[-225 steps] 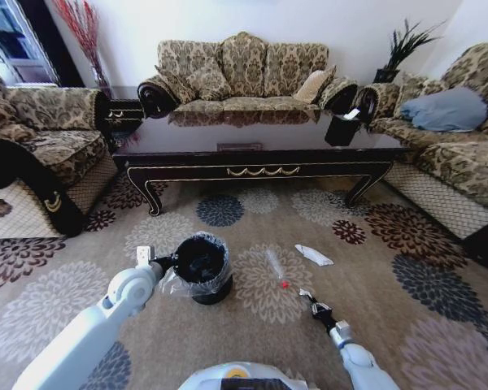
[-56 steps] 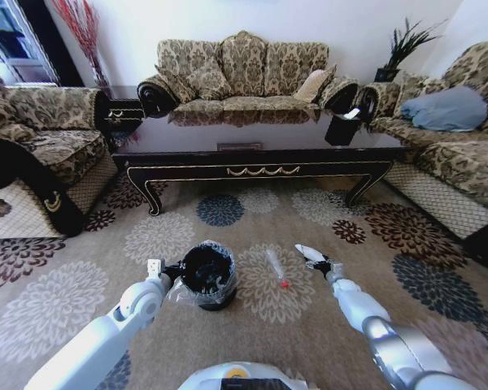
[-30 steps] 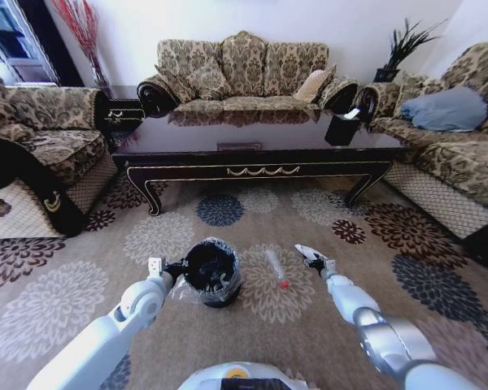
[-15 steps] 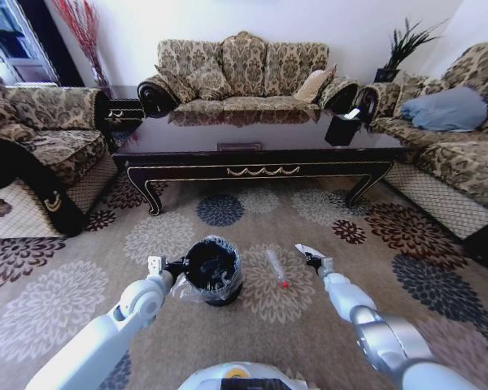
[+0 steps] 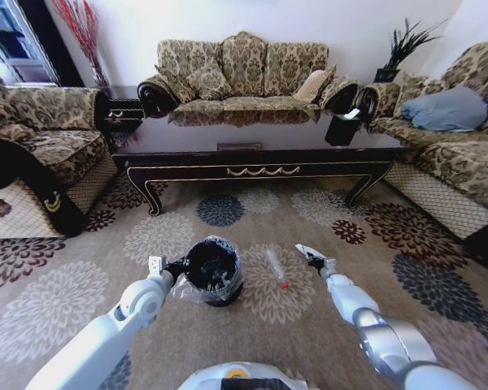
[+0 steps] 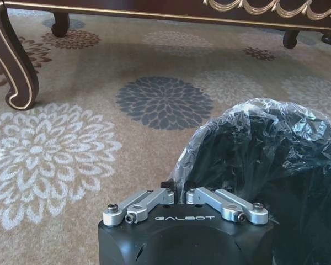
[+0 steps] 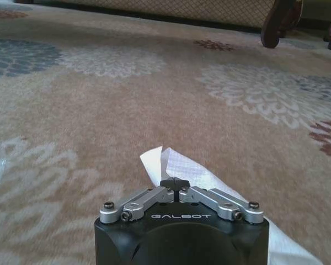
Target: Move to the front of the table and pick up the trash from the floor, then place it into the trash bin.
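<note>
My right gripper (image 5: 313, 260) is pinched tight on the white wrapper (image 5: 304, 251), whose long axis runs from my fingertips back to the right beneath the gripper. My left gripper (image 5: 176, 266) clamps the trash bin's (image 5: 213, 272) liner rim; the bottle (image 5: 276, 266) lies between them, red cap toward me.

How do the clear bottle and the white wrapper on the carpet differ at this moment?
The bottle is clear with a red cap, and no tool touches it; the wrapper is white, flat, and pinched by the right tool. The bottle lies nearer the trash bin. Both are on the carpet.

floor (image 5: 65, 268) | trash bin (image 5: 212, 273) | bottle (image 5: 276, 266) | wrapper (image 5: 306, 250) | table (image 5: 260, 140)
</note>
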`<state>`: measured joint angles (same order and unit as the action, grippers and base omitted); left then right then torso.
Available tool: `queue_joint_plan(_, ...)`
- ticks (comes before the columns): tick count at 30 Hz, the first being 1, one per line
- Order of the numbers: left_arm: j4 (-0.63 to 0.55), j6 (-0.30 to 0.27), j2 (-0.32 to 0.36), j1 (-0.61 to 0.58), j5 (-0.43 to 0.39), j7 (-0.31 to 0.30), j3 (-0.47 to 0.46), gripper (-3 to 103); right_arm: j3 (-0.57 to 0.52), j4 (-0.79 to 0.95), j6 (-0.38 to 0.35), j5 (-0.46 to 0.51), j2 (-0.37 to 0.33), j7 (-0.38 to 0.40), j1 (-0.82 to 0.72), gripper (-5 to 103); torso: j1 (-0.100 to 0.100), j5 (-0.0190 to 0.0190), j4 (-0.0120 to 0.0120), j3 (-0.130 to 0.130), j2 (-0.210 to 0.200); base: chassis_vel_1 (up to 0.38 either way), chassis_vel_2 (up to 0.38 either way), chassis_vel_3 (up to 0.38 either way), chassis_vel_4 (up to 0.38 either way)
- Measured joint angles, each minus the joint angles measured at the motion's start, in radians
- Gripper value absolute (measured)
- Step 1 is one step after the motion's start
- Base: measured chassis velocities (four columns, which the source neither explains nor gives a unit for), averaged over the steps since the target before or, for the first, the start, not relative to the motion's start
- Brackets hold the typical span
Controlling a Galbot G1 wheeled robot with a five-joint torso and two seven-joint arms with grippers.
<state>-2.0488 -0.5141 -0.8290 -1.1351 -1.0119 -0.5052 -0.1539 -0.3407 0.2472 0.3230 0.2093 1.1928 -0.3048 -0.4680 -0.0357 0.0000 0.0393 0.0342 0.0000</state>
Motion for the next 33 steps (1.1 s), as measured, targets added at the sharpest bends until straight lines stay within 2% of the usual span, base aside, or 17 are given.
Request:
queue_joint_plan(8,0.003,-0.003,-0.006,0.004,-0.003,0.002,0.006,4,-0.004,0.017,0.05,0.016,-0.003,0.006,-0.015,0,0.0,0.0,-0.0002,0.0,0.0,-0.144,0.144,0.131,-0.15)
queue_joint_plan(12,0.01,-0.006,-0.009,0.018,-0.007,0.002,0.019,4,-0.004,0.076,0.093,0.056,-0.029,-0.003,-0.043,0,-0.001,-0.0001,-0.0001,0.001,0.0,-0.149,0.144,0.144,-0.133)
queue_joint_plan(17,0.013,-0.009,-0.016,0.022,-0.007,0.002,0.028,4,0.002,0.172,0.108,0.069,-0.068,-0.004,-0.094,0,-0.001,0.0003,-0.0001,0.0,0.0,-0.05,0.039,0.046,-0.037)
queue_joint_plan(20,0.015,-0.011,-0.018,0.023,-0.009,0.002,0.031,4,0.007,0.336,0.109,0.113,-0.128,0.01,-0.189,0,0.0,0.0,0.0004,0.0,0.0,0.012,-0.014,-0.016,0.018)
queue_joint_plan(22,0.016,-0.014,-0.018,0.026,-0.01,0.001,0.034,4,0.003,0.384,0.107,0.121,-0.143,0.016,-0.219,0,0.0,0.0004,0.0004,0.0,0.0,0.018,-0.021,-0.024,0.027)
queue_joint_plan(25,0.024,-0.024,-0.021,0.04,-0.012,-0.004,0.046,4,-0.027,0.584,0.081,0.171,-0.201,0.037,-0.357,0,0.0,0.0,0.0004,0.0,0.0,0.0,0.0,0.0,0.0)
queue_joint_plan(26,0.024,-0.024,-0.021,0.04,-0.012,-0.004,0.046,4,-0.027,0.584,0.081,0.171,-0.201,0.037,-0.357,0,0.0,0.0,0.0004,0.0,0.0,0.0,0.0,0.0,0.0)
queue_joint_plan(31,0.047,-0.053,-0.042,0.077,-0.031,-0.02,0.076,4,-0.091,0.954,0.04,0.245,-0.282,0.09,-0.562,0,0.0,-0.0001,0.0,0.0,0.0,0.0,0.0,0.0,0.0)
queue_joint_plan(32,0.047,-0.053,-0.042,0.077,-0.031,-0.02,0.076,4,-0.091,0.954,0.04,0.245,-0.282,0.09,-0.562,0,0.0,-0.0001,0.0,0.0,0.0,0.0,0.0,0.0,0.0)
queue_joint_plan(33,0.05,-0.06,-0.048,0.088,-0.038,-0.025,0.086,4,-0.107,1.045,0.027,0.261,-0.299,0.105,-0.604,0,0.0,0.0,-0.0004,0.0,0.0,0.0,0.0,0.0,0.0)
